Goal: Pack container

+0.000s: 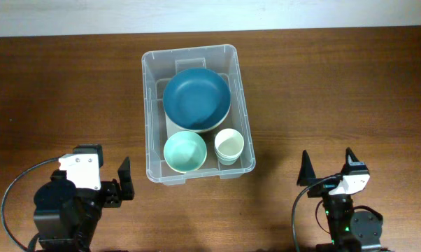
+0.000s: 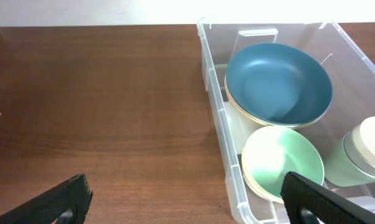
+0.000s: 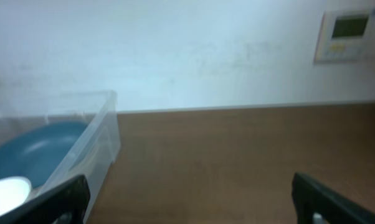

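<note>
The bare wooden bench [image 1: 336, 84] carries everything. On it the container [image 1: 147, 105], a clear plastic bin, sits ahead of both hands: forward and to the right of the left hand [image 2: 184, 186], forward and well to the left of the right hand [image 1: 328, 166], so either arm could reach it.

Inside, the dark blue bowl [image 1: 196, 99] fills the end of the bin farthest from the hands, probably put there because it needs the most floor. That leaves the end nearest the hands for the two smaller pieces, set side by side: the pale green bowl [image 1: 185, 152] on the left hand's side and the pale cup [image 1: 229, 145] on the right hand's side. All three sit mouth up, close together.

No loose item shows on the bench, so the packing looks done or close to it.

Both arms are drawn back at the near edge, clear of the bin, fingers pointing forward toward it. Each hand is spread wide and holds nothing, touching neither bin nor dishes.
</note>
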You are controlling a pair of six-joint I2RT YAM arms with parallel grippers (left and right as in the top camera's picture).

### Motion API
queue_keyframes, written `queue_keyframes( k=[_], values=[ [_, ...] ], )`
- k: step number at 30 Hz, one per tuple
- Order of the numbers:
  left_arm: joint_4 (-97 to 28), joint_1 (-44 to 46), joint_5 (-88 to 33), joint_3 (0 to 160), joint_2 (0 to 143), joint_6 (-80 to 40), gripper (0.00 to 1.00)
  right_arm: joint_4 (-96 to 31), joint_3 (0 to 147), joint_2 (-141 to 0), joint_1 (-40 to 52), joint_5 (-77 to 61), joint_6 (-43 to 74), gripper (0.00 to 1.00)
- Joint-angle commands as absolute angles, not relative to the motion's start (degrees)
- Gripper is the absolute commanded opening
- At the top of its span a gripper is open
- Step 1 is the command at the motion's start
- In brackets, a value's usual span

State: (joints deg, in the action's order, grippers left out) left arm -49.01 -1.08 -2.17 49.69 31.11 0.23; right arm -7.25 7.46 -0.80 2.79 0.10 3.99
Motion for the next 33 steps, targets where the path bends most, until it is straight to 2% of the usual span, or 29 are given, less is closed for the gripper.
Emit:
queue_keyframes(
  k=[1,3,5,33],
  values=[
    [-48.88,-0.89,-2.17,49.47,30.89,0.49,1.0,-1.41,3.31,-0.21,3.29,-1.8,-0.05,0.99],
    [-48.88,-0.89,-2.17,49.47,30.92,0.47,1.0,1.26,0.3,-0.21,3.36,-1.91,-1.58,0.99],
    [-48.88,-0.89,-2.17,49.47,30.92,0.47,1.0,-4.64,0.32,-0.21,3.38,-1.72,-1.52,0.99],
    [-48.88,-0.89,-2.17,49.47,30.89,0.47,1.0,-4.45,0.32,-0.25,3.38,-1.5,-1.5,0.99]
  ],
)
